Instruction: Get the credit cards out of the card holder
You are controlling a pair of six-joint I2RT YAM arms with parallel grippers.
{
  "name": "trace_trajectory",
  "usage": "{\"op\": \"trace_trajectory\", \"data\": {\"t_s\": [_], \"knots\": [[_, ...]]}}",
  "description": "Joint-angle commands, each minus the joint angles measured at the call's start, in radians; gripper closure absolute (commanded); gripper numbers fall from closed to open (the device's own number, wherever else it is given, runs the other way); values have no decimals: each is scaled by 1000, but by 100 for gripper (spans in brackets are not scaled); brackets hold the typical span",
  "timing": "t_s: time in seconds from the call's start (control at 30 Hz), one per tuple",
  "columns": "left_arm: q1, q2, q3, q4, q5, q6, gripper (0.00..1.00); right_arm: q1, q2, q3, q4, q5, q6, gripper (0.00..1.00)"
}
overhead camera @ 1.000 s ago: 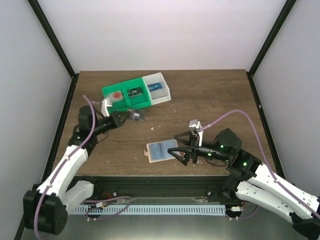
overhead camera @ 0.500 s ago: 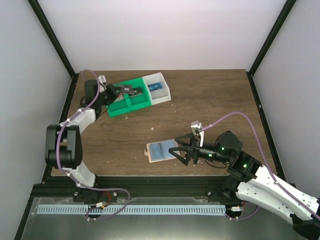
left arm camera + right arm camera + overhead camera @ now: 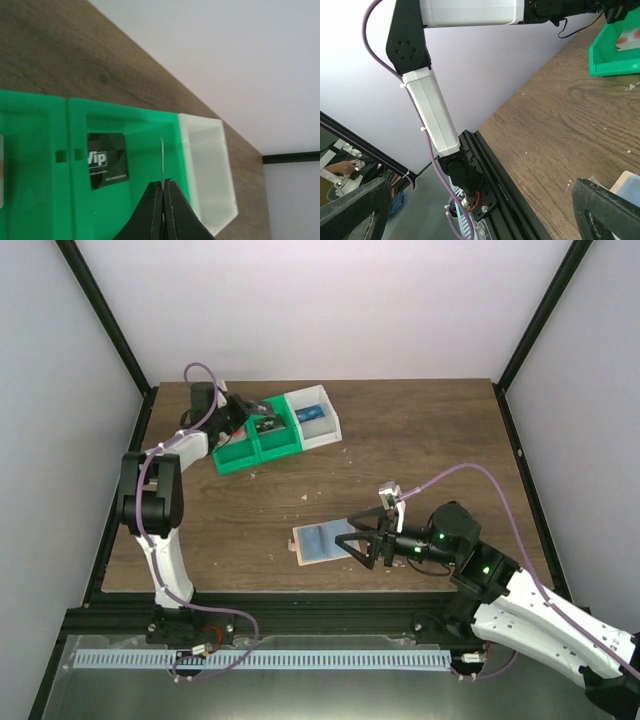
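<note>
- Dark wood tabletop inside white walls with black corner posts; we log two arms reaching over it.
- Left fingers: pressed together on one thin card, held edge-on over the green bin, above the compartment next to the white bin.
- Right fingers: spread wide and holding nothing, well above the table near the front edge.
- Step in hand, as we judge it: dropping the held card into the green compartment. To do it well, we would keep the card inside the compartment walls, bring it low, then part the fingers so it falls flat rather than leaning on the rim or tipping into the white bin.
- The right fingers hang still, well above the table. For any further card, we would advise closing on its exposed edge and drawing it out along the holder's length.
- Count, cards: one in the left fingers; one black card lying in that same compartment.
- Count, other bin contents: one blue item in the white bin; one orange-marked item in the far green compartment.
- Count, containers: one holder; two green compartments; one white bin.
</note>
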Motion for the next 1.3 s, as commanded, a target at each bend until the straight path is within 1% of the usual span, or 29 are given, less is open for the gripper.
{"op": "trace_trajectory", "data": {"t_s": [0.0,0.17,0.37,0.63,0.73,1.07,1.27], "knots": [[-21,43,50,-55,-42,32,100,-1,-10,23,-4,4,10,0],[-57,86,111,-115,-103,70,100,-2,-9,23,-8,12,4,0],[-70,141,175,-130,-143,76,100,-2,-5,19,-18,27,-2,0],[-72,191,234,-162,-154,77,100,-2,-12,-24,-7,50,6,0],[-78,213,270,-200,-164,89,100,-1,-1,-37,1,51,9,0],[-93,236,283,-196,-249,96,100,-2,25,-51,10,38,2,0],[-95,235,284,-185,-261,91,100,-2,25,-56,0,42,-7,0]]}}
